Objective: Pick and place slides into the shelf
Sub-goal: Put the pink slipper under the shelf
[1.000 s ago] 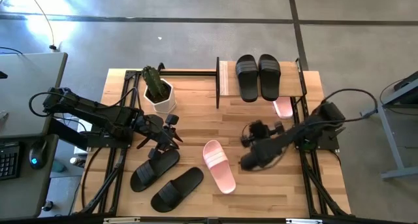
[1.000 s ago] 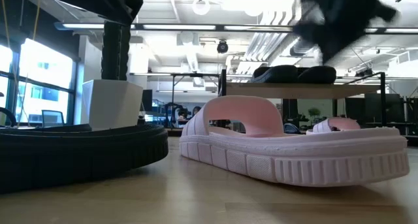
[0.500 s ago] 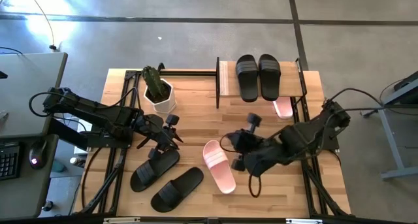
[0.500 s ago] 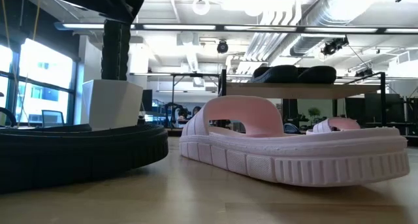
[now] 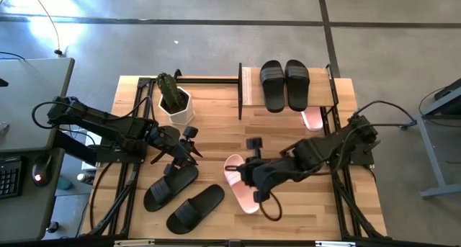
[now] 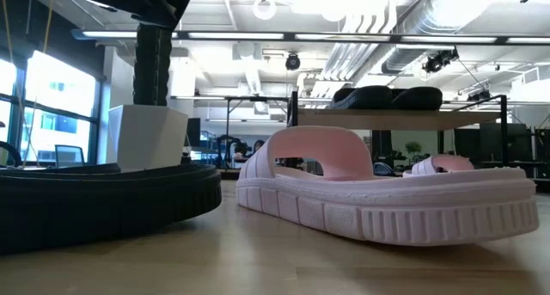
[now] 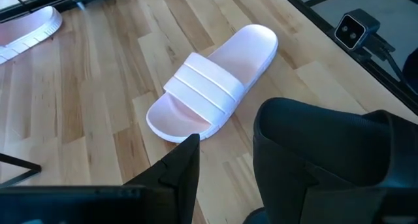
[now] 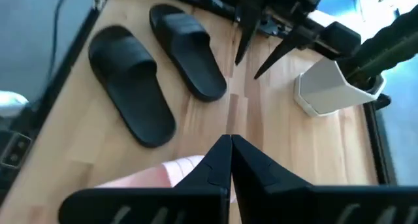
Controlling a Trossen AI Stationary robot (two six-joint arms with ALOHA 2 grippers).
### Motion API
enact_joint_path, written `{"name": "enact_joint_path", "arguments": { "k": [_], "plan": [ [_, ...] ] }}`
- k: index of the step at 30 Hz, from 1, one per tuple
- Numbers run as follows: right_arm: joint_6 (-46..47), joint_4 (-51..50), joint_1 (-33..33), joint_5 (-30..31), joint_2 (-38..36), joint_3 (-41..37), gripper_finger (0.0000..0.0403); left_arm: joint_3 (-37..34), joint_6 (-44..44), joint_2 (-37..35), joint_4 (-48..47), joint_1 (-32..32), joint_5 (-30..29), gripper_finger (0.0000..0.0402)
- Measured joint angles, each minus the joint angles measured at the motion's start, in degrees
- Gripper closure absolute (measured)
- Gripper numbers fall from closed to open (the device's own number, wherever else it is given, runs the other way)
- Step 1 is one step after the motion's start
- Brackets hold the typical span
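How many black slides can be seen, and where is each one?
4. Two black slides sit side by side on the shelf top; two lie on the table near the left gripper. None appears hidden.

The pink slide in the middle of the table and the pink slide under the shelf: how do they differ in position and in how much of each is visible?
The middle pink slide lies on open table, fully visible apart from where the right gripper hangs over it. The other pink slide sits under the shelf, so only its end shows from above. The middle one lies slanted. Both are pink.
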Motion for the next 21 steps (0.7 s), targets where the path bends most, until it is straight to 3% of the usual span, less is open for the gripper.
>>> {"name": "enact_joint_path", "arguments": {
  "k": [3, 6, 12, 15, 21],
  "plan": [
    [-3.07, -0.5, 0.05, 2.1, 2.14, 0.02, 0.0392, 0.0, 0.05, 0.0, 0.07, 0.01, 1.02, 0.0273],
    [-4.4, -3.07, 0.05, 3.57, 4.29, 0.0, 0.037, 0.0, 0.71, 0.02, 1.18, 0.0, 5.69, 0.0273],
    [-4.95, -6.14, 0.05, 8.3, 8.79, 0.0, 0.0311, 0.0, 1.51, 0.02, 10.22, -3.29, 13.85, 0.0273],
    [-2.74, -6.72, 0.05, 10.14, 10.56, 0.02, 0.0292, 0.0, 1.31, 0.0, 11.81, -7.54, 12.06, 0.0283],
    [1.95, -9.39, 0.05, 8.79, 14.81, 0.02, 0.0284, 0.0, -1.86, 0.0, 5.43, -15.92, 1.42, 0.0317]
  ]
}}
